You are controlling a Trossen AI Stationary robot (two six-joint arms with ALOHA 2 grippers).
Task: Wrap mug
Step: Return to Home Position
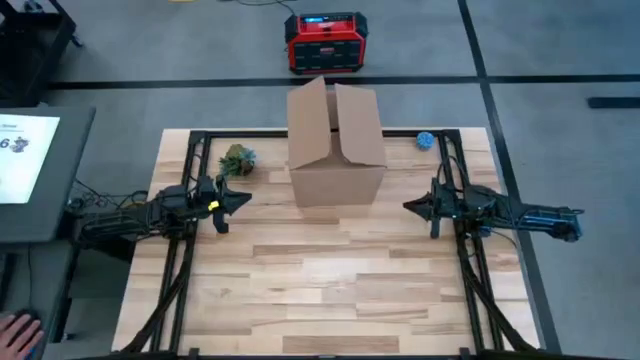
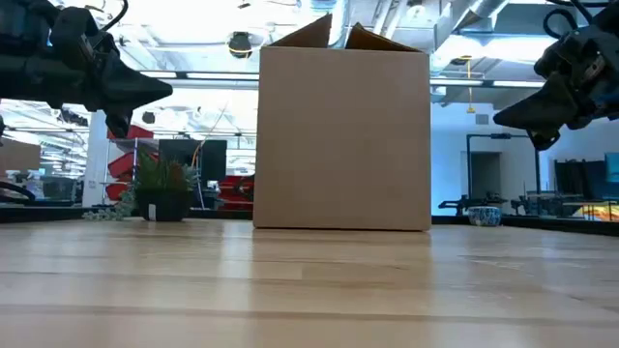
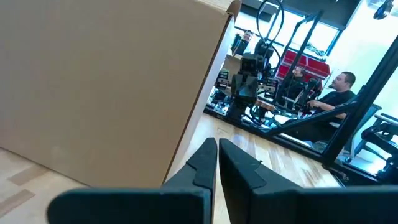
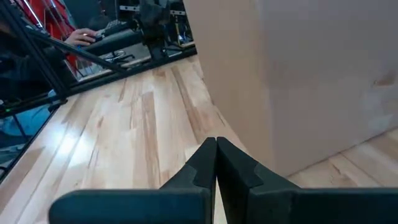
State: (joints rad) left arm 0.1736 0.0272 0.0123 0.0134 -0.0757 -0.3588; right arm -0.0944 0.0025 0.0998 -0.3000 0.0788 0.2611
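Note:
A tall brown cardboard box (image 1: 335,145) with its top flaps up stands on its base at the far middle of the wooden table (image 1: 330,270). No mug shows in any view. My left gripper (image 1: 245,200) hovers shut above the table, left of the box, pointing at it; its fingertips (image 3: 216,149) meet in the left wrist view. My right gripper (image 1: 408,206) hovers shut to the right of the box, pointing at it, fingertips together (image 4: 216,146). Both show raised in the low view, left (image 2: 160,92) and right (image 2: 503,116).
A small potted plant (image 1: 237,160) stands at the far left, a blue-and-white patterned pot at the far right. A red and black device (image 1: 324,43) sits on the floor beyond the table. People sit in the room behind. A hand (image 1: 15,330) shows at the lower left.

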